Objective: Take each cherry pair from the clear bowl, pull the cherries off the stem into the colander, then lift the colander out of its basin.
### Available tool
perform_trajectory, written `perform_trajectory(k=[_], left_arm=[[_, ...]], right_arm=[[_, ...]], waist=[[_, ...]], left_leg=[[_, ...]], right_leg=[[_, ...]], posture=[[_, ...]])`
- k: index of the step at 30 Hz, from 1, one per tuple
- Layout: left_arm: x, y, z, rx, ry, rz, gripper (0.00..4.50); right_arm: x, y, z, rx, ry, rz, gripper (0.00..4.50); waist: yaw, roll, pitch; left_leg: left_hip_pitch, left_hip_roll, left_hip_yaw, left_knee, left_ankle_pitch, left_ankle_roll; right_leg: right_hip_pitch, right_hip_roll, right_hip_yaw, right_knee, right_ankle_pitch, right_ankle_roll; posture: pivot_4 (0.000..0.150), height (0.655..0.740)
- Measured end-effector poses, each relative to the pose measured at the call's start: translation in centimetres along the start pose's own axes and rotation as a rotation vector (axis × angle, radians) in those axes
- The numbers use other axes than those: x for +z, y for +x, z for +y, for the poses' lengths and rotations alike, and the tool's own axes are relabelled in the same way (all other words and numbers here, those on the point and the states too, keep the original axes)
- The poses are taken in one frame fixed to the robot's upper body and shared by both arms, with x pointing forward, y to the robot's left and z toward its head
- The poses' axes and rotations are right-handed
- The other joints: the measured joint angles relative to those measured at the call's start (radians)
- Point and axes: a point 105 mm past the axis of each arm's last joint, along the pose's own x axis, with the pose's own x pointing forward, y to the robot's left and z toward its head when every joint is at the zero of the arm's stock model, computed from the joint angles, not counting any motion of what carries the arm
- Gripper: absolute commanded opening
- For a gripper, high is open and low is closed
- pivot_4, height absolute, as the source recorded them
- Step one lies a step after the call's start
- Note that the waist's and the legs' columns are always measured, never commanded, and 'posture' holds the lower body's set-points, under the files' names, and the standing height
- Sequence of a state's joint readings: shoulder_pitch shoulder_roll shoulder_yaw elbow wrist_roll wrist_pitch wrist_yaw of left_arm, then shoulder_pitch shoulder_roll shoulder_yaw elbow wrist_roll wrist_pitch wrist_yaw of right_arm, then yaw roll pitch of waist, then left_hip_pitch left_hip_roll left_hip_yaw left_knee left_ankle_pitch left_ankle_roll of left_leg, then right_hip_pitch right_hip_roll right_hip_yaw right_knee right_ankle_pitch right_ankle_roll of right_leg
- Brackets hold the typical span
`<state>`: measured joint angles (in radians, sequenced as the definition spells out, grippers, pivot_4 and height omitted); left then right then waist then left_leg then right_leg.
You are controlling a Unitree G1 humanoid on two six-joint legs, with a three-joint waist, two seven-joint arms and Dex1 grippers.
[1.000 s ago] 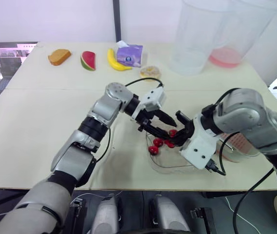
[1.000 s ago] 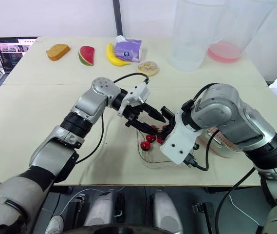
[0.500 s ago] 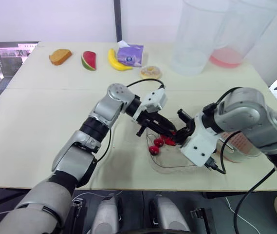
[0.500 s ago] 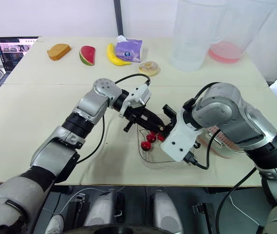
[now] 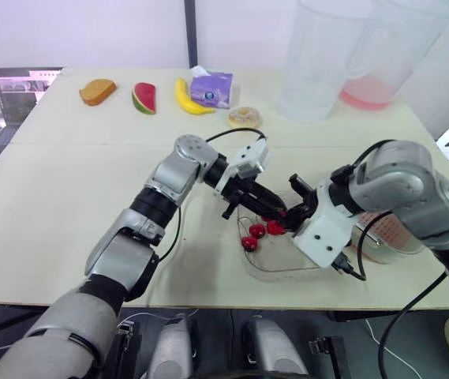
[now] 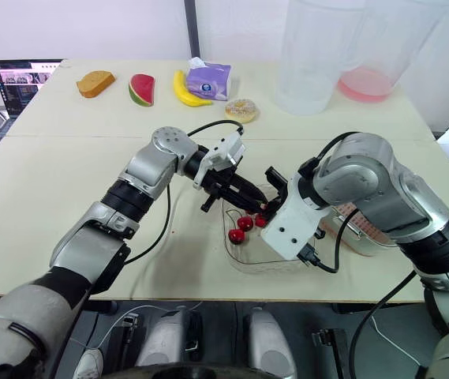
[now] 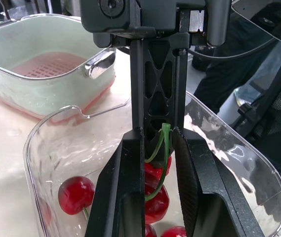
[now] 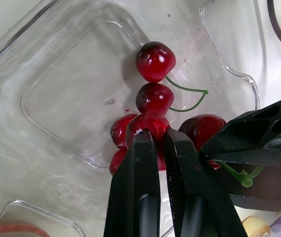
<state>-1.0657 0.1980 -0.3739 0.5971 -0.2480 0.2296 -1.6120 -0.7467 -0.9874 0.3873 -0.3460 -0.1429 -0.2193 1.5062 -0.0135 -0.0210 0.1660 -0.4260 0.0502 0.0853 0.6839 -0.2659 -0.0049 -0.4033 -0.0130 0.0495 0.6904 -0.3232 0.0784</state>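
Observation:
The clear bowl (image 5: 275, 264) sits near the table's front edge with several red cherries (image 5: 250, 242) in it. My left gripper (image 5: 270, 210) reaches over the bowl from the left, shut on a green cherry stem (image 7: 163, 143). My right gripper (image 5: 285, 221) meets it from the right, its fingers (image 8: 139, 163) shut on one cherry (image 8: 150, 124) of that pair, just above the loose cherries (image 8: 154, 60). The pink colander (image 7: 49, 64) rests inside its pale green basin (image 7: 26, 98), just right of the bowl and partly hidden behind my right arm (image 5: 386, 185).
At the back of the table lie a bread slice (image 5: 96, 91), a watermelon slice (image 5: 143, 98), a banana (image 5: 187, 99), a purple packet (image 5: 211, 88) and a doughnut (image 5: 245, 117). Two large clear tubs (image 5: 323, 59) stand at the back right. A laptop (image 5: 19, 87) sits far left.
My left gripper's fingers have come together on the stem. The right gripper has stayed almost still over the bowl.

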Motion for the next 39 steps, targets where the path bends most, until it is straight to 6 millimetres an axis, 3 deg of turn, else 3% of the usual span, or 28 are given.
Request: perform_trajectory(k=[9, 16, 30, 33, 38, 39], left_arm=[[0.03, -0.24, -0.04, 0.002, -0.022, -0.012, 0.32], [0.12, -0.72, 0.09, 0.021, -0.024, -0.019, 3.64], [-0.22, -0.84, 0.3, 0.033, -0.037, -0.015, 3.64], [-0.14, -0.39, 0.32, 0.024, -0.031, -0.016, 2.85], [-0.19, -0.13, 0.34, 0.02, -0.033, -0.012, 0.26], [-0.19, -0.13, 0.33, 0.019, -0.033, -0.012, 0.04]], right_arm=[[0.02, -0.01, -0.04, -0.019, 0.003, -0.006, 0.0], [0.83, 0.39, 0.3, -0.004, -0.02, -0.028, 0.0], [0.92, 0.37, 0.26, -0.005, -0.014, -0.027, 0.0], [0.92, 0.37, 0.26, -0.005, -0.014, -0.028, 0.0], [0.91, 0.38, 0.25, -0.006, -0.012, -0.028, 0.0], [0.91, 0.38, 0.24, -0.006, -0.01, -0.028, 0.0]], waist=[[0.0, 0.0, 0.0], [0.0, 0.0, 0.0], [0.0, 0.0, 0.0], [0.001, 0.0, 0.0], [0.0, 0.0, 0.0], [-0.001, 0.0, 0.0]], left_leg=[[0.0, 0.0, 0.0, 0.0, 0.0, 0.0], [0.0, 0.0, 0.0, 0.0, 0.0, 0.0], [0.0, 0.0, 0.0, 0.0, 0.0, 0.0], [0.0, 0.0, 0.0, 0.0, 0.0, 0.0], [0.0, 0.0, 0.0, 0.0, 0.0, 0.0], [0.0, 0.0, 0.0, 0.0, 0.0, 0.0]], right_leg=[[0.0, 0.0, 0.0, 0.0, 0.0, 0.0], [0.0, 0.0, 0.0, 0.0, 0.0, 0.0], [0.0, 0.0, 0.0, 0.0, 0.0, 0.0], [0.0, 0.0, 0.0, 0.0, 0.0, 0.0], [0.0, 0.0, 0.0, 0.0, 0.0, 0.0], [0.0, 0.0, 0.0, 0.0, 0.0, 0.0]], posture=[[0.15, 0.74], [0.15, 0.74], [0.15, 0.74], [0.15, 0.74], [0.15, 0.74], [0.15, 0.74]])
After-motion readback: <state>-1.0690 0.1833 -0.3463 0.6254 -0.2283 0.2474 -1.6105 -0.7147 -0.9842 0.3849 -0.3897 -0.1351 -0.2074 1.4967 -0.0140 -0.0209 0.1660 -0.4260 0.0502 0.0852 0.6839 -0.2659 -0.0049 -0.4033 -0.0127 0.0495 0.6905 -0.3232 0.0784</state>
